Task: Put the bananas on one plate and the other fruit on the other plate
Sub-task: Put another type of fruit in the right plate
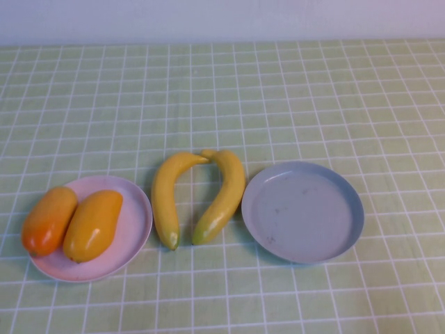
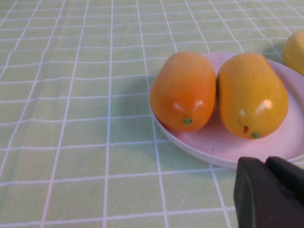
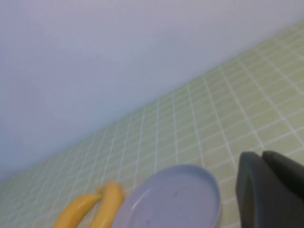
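Two yellow bananas point(image 1: 167, 198) point(image 1: 222, 195) lie on the cloth between the plates, their stem ends touching. Both mango-like fruits rest on the pink plate point(image 1: 135, 223) at the left: the deeper orange one point(image 1: 49, 219) and the yellow-orange one point(image 1: 92, 224). At the right, the grey-blue plate point(image 1: 302, 211) holds nothing. Neither arm shows in the high view. My left gripper point(image 2: 265, 161) is shut, just short of the pink plate point(image 2: 223, 149) and its fruits point(image 2: 183, 90) point(image 2: 251, 95). My right gripper point(image 3: 261, 156) is shut beside the grey-blue plate point(image 3: 175, 199), with the bananas point(image 3: 92, 209) beyond.
A green checked cloth point(image 1: 222, 97) covers the table, and a pale wall point(image 1: 222, 17) runs along its far edge.
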You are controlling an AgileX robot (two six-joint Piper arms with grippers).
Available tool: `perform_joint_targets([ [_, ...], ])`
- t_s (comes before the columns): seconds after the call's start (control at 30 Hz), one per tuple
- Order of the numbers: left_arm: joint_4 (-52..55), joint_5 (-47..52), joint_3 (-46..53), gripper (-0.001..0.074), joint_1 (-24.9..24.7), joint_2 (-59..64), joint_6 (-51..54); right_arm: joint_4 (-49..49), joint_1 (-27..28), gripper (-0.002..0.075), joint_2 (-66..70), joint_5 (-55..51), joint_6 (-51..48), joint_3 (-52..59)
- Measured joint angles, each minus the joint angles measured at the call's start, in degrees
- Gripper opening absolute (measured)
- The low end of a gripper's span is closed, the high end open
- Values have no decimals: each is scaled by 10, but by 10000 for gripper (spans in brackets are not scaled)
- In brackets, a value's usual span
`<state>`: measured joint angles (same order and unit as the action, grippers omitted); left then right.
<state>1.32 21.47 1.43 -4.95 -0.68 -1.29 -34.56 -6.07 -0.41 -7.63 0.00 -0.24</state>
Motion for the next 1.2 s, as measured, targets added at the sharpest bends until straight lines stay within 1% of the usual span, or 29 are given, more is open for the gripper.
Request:
perform_joint_targets([
  [0.1,0,0,0,4,0,0,0,-11,0,-15,48,-91,0,-58],
  [0.27,0,0,0,4,0,0,0,-3,0,-15,207,-247,0,-181],
  [0.4,0,0,0,3,0,0,0,39,0,-15,333,-323,0,-263],
  [0.47,0,0,0,4,0,0,0,56,-1,-15,391,-353,-16,-307],
  [0.63,0,0,0,4,0,0,0,60,-8,-15,529,-376,-58,-392],
  [0.7,0,0,0,4,0,0,0,67,-28,-15,576,-377,-64,-424],
  [0.87,0,0,0,4,0,0,0,97,-126,-8,705,-377,-51,-514],
  [0.93,0,0,0,4,0,0,0,111,-168,16,754,-378,-48,-557],
  [1.0,0,0,0,4,0,0,0,128,-204,62,808,-385,-47,-610],
  [1.1,0,0,0,4,0,0,0,171,-251,160,886,-400,-12,-695],
  [1.2,0,0,0,4,0,0,0,225,-277,266,956,-411,51,-773],
])
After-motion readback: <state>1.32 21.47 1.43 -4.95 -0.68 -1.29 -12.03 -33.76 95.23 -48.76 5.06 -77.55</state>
